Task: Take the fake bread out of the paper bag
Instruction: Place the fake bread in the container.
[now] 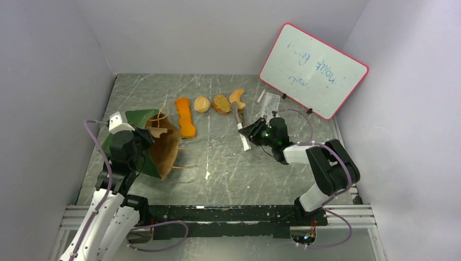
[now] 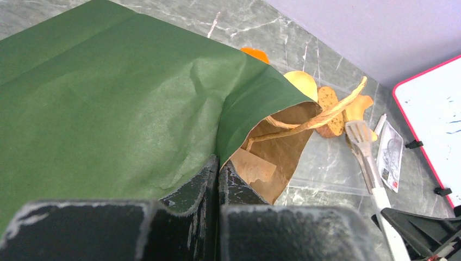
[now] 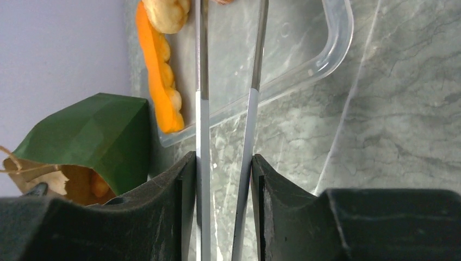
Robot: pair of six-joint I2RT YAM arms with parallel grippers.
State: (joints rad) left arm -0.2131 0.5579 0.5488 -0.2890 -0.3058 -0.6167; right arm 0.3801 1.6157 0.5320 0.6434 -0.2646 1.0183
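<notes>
open table between paper bag mouth and right gripper with tongs

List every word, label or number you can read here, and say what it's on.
Whiteboard: blue handwritten marks, too blurred and faint to read.
Small packet lying beside the whiteboard: dark print, too small to read.
Nothing else in view carries visible text.

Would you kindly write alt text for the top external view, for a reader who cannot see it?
The left gripper pinches the rim of a green paper bag lying open on a grey table, while the right gripper holds tongs near four bread pieces laid in a row.
</notes>
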